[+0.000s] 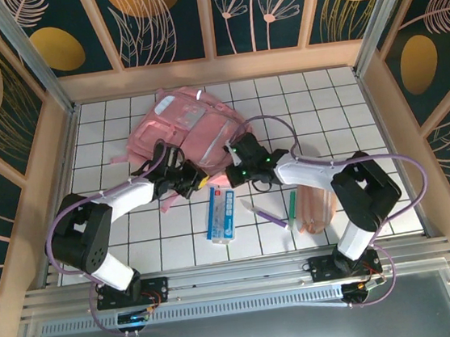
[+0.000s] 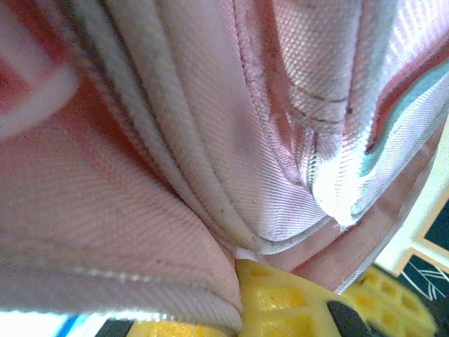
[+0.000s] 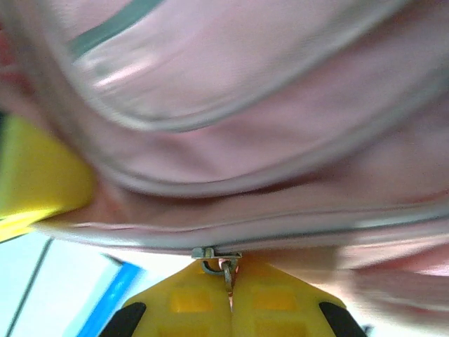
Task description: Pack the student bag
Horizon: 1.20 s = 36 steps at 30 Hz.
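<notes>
On the tiled surface (image 1: pixel 348 106), the left hand (image 2: pixel 235 316) is pinching a fold of the pink student bag (image 1: pixel 196 127), which is lying at the far middle, while the right hand (image 3: pixel 230 298) is pressing its yellow fingers together on the bag's metal zipper pull (image 3: pixel 226 269).

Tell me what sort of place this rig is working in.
Probably a purpose-built, enclosed robot test cell: a white gridded tabletop, dark wood-framed wall panels painted with flowers boxing it in, and a slotted aluminium rail at the near edge. The large pink fabric backpack looks like a prop.
</notes>
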{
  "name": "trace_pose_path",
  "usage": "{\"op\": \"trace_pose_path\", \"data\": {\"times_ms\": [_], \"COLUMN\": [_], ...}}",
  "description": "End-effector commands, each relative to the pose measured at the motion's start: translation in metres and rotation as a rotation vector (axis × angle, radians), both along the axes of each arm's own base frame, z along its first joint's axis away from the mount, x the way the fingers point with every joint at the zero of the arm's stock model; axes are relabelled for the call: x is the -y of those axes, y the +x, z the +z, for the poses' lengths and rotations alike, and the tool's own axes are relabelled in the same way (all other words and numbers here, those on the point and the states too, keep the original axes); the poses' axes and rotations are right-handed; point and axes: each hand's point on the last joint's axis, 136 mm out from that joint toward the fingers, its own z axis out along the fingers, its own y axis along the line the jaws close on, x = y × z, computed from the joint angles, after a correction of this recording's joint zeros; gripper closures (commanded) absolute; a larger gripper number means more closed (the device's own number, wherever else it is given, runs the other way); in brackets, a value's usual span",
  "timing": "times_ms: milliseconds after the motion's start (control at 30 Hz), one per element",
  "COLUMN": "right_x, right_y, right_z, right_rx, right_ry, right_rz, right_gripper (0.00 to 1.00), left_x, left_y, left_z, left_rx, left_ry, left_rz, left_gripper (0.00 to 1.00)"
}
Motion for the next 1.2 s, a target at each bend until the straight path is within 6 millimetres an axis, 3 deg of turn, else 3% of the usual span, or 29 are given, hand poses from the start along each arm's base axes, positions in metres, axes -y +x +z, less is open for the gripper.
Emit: {"op": "trace_pose_path", "data": {"times_ms": [0, 267, 433, 567, 700, 867, 967, 1067, 1167], "right_x": [0.044, 0.091, 0.100, 0.070, 0.030, -0.006, -0.020, -0.032, -0.039], "right_y": [0.018, 0.041, 0.043, 0.026, -0.004, -0.023, -0.029, -0.032, -0.030], "right_z": [-0.008, -0.012, -0.002, 0.011, 0.026, 0.040, 0.046, 0.045, 0.042], "right_rx": [0.044, 0.075, 0.102, 0.116, 0.222, 0.188, 0.170, 0.164, 0.160], "right_ry": [-0.129, -0.207, -0.198, -0.101, -0.092, 0.057, 0.116, 0.132, 0.135], "right_rz": [-0.112, -0.224, -0.241, -0.126, 0.058, 0.134, 0.163, 0.192, 0.205], "right_gripper": [1.00, 1.00, 1.00, 1.00, 1.00, 1.00, 1.00, 1.00, 1.00], "left_x": [-0.012, -0.042, -0.066, -0.080, -0.088, -0.083, -0.075, -0.072, -0.078], "left_y": [-0.001, 0.004, 0.018, 0.040, 0.077, 0.096, 0.079, 0.048, 0.015], "left_z": [0.003, 0.004, 0.004, 0.011, 0.033, 0.040, 0.046, 0.047, 0.035], "left_rx": [0.010, 0.047, 0.095, 0.116, 0.242, 0.275, 0.194, 0.108, 0.051], "left_ry": [0.042, 0.116, 0.168, 0.268, 0.390, 0.404, 0.299, 0.153, 0.113], "left_rz": [-0.001, 0.000, -0.007, -0.037, -0.067, -0.086, -0.037, 0.105, 0.192], "left_gripper": [1.00, 1.00, 1.00, 0.99, 0.87, 0.80, 0.77, 0.70, 0.63]}}
